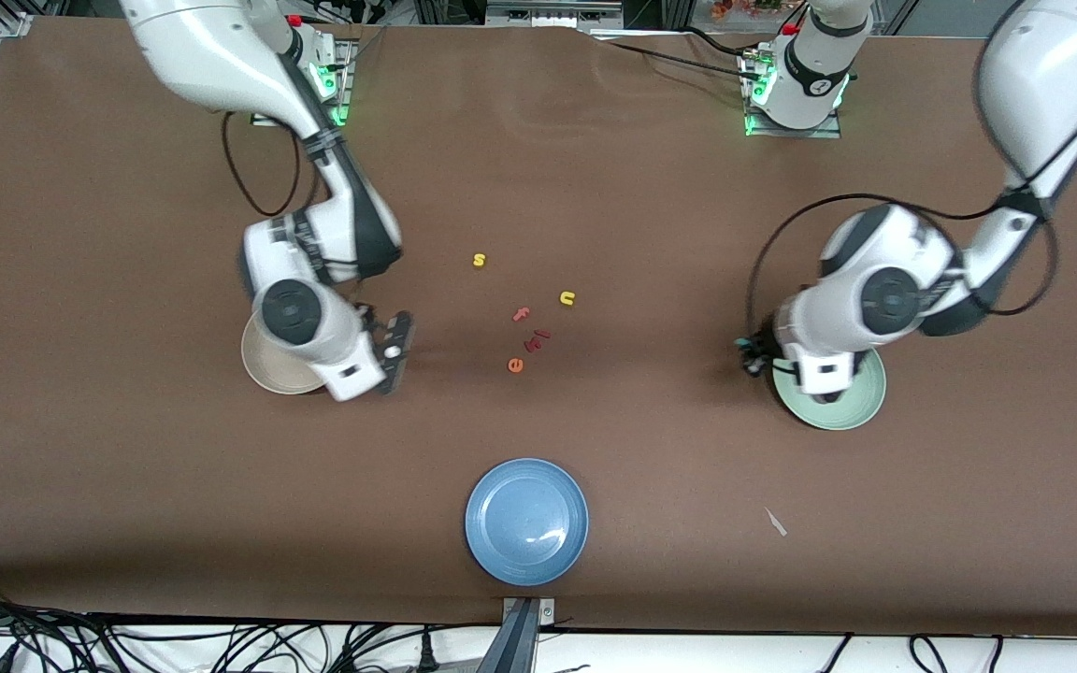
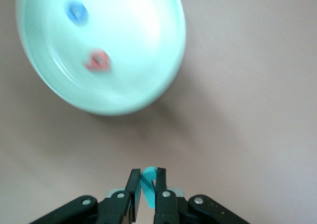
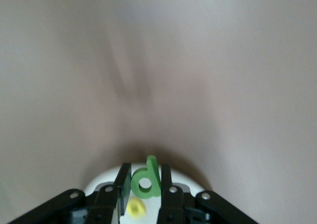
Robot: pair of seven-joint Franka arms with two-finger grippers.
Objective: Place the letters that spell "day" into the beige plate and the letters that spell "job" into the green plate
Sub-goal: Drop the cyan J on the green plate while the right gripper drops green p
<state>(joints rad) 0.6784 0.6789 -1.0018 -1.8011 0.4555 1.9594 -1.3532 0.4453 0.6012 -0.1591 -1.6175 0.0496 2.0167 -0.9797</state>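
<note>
Left claw (image 2: 147, 184) pinching teal j (image 2: 147, 187) beside green plate (image 2: 163, 80), right claw (image 3: 145, 182) pinching green d (image 3: 146, 179)

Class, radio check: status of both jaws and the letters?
Left gripper shut on teal letter beside green plate. Right gripper shut on green letter over beige plate.

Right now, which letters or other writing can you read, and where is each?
"s": yellow s, table.
"u": yellow u, table.
"f": salmon f, table.
"e": orange e, table.
"d": green d, in right pincer.
"o": blue o, green plate.
"b": red b, green plate.
Unreadable: dark red pieces; teal letter, edge-on in left pincer.
</note>
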